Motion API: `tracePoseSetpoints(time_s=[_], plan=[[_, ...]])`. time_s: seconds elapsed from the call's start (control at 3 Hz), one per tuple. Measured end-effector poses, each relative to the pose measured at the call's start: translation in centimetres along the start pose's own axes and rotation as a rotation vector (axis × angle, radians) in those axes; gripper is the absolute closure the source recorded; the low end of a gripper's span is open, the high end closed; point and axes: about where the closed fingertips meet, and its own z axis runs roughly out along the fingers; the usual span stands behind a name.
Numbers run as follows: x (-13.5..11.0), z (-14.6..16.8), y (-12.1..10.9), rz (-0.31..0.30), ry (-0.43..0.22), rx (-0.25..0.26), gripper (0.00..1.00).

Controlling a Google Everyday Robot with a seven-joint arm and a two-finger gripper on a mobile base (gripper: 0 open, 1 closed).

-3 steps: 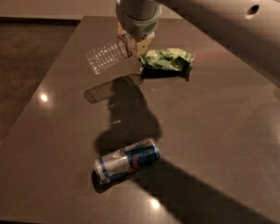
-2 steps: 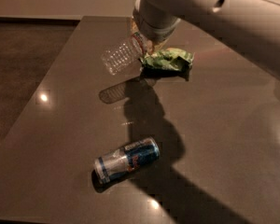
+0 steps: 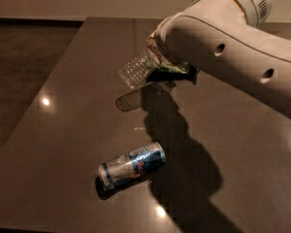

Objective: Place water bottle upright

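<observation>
The water bottle (image 3: 135, 71) is clear and ribbed. It hangs tilted, bottom end pointing down-left, a little above the dark table (image 3: 63, 130), and throws a shadow just below itself. Its cap end and part of its label are hidden in my gripper (image 3: 154, 50), which sits at the end of the big white arm (image 3: 233, 47) and is shut on the bottle's upper part. The arm covers most of the gripper.
A blue-and-silver drink can (image 3: 132, 165) lies on its side near the table's front. A green snack bag (image 3: 172, 71) lies under the arm, mostly hidden. The table's left edge runs diagonally, with dark floor (image 3: 19, 72) beyond it.
The arm has swung right and closer to the camera, carrying the bottle with it. The arm now covers most of the green bag. The can has not moved.
</observation>
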Motion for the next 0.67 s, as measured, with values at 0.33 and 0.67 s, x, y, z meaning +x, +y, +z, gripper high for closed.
tracePoseSetpoints(time_s=[0.33, 0.67], plan=[[0.02, -0.09, -1.67, 0.001, 0.0, 0.048, 1.0], [-0.03, -0.1, -1.3, 0.001, -0.002, 0.03, 1.0]])
